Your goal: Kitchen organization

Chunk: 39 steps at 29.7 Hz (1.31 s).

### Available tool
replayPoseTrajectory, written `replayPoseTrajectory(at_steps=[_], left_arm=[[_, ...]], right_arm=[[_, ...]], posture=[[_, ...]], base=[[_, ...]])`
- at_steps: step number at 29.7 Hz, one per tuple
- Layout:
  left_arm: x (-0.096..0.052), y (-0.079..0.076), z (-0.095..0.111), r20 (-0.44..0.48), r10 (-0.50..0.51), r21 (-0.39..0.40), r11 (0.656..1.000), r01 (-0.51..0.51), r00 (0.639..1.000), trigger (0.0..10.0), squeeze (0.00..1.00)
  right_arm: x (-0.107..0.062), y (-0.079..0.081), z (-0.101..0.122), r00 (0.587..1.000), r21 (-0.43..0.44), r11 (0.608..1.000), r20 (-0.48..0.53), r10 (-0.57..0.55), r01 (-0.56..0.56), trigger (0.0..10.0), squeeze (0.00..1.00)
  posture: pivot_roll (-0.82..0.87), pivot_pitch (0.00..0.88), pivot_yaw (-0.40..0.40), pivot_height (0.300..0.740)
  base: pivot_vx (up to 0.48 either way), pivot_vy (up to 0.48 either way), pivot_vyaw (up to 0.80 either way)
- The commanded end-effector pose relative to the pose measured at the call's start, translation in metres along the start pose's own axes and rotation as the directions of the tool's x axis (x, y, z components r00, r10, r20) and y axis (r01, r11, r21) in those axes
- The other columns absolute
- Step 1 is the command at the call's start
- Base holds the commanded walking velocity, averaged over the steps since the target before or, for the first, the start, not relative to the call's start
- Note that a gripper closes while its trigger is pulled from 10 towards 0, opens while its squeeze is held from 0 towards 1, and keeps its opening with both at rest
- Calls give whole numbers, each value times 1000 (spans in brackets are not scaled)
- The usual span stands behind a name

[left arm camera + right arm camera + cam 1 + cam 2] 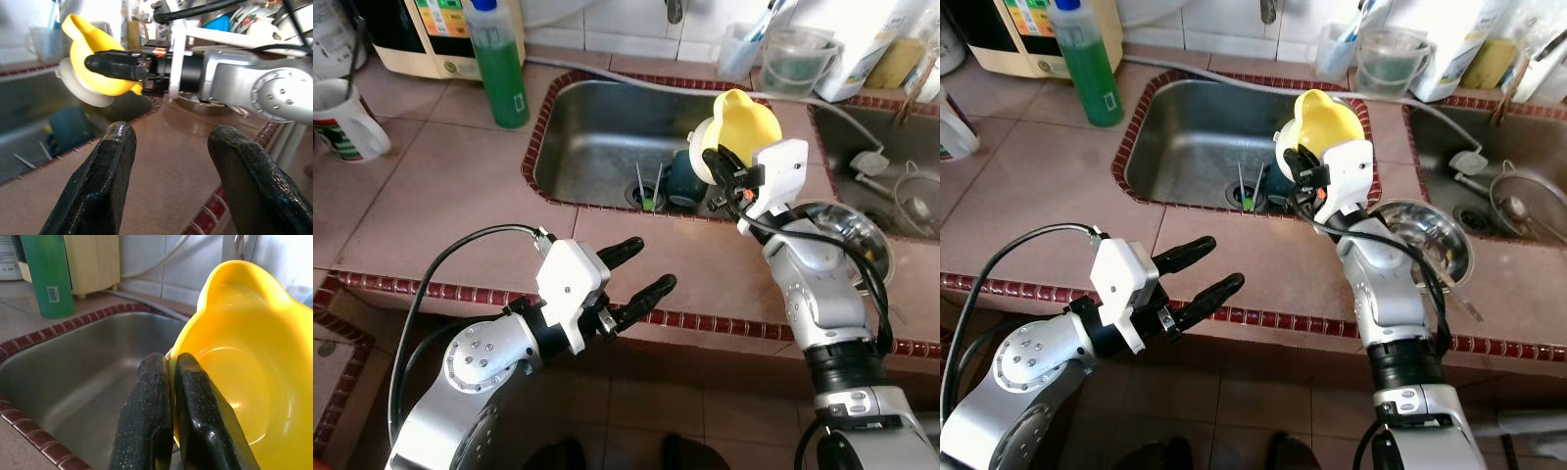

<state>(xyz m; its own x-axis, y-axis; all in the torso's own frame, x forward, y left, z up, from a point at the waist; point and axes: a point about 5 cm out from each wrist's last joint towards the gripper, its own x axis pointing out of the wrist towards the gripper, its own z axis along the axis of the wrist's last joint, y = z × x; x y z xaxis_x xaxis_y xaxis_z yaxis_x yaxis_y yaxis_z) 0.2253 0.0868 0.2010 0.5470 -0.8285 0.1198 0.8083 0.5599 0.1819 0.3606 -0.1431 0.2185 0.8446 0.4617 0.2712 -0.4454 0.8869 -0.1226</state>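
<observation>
The right pincer (722,164) is pinching the yellow bowl's (736,119) rim above the sink (597,137), hiding its lower edge. The left pincer (636,269) is hovering spread wide, empty, before the sink over the worktop (440,186).

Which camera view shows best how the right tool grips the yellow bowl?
Right wrist view: both fingers pinch the yellow bowl at its rim. Eye views show the right tool side-on above the sink; left wrist view shows it partly blurred.

Even, bright indoor light; soft shadows. Glare on steel sink (597,147). Left wrist view: background blurred, near fingers (102,186) soft.
</observation>
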Motion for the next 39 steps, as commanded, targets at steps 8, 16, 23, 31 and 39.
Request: replayPoseTrajectory(at_steps=[8, 16, 23, 31, 39], left_arm=[[-2, -12, 6, -12, -47, -36, 998, 46, 999, 10000, 0], [-1, -12, 13, -9, -50, -44, 998, 50, 999, 10000, 0], [3, -2, 19, 3, 10, -55, 998, -10, 1000, 10000, 0], [4, 12, 21, 4, 92, -57, 994, -92, 996, 10000, 0], [4, 12, 24, 12, 89, -65, 994, -88, 996, 10000, 0]], right_arm=[[8, 0, 14, 998, 69, 997, 40, 39, -42, 10000, 0], [13, 8, 25, 990, 186, 974, 78, 119, -131, 10000, 63], [12, 21, 27, 973, 231, 946, 86, 214, -228, 10000, 71], [7, 16, 21, 981, 266, 944, 57, 186, -194, 10000, 59], [0, 8, 15, 986, 305, 938, 46, 160, -166, 10000, 1000]], posture=[[-118, 342, -28, 732], [-110, 335, -27, 732], [-114, 353, -28, 732], [-121, 360, -27, 732], [-122, 369, -22, 732]], base=[[0, 0, 0], [0, 0, 0], [0, 0, 0], [0, 0, 0], [0, 0, 0]])
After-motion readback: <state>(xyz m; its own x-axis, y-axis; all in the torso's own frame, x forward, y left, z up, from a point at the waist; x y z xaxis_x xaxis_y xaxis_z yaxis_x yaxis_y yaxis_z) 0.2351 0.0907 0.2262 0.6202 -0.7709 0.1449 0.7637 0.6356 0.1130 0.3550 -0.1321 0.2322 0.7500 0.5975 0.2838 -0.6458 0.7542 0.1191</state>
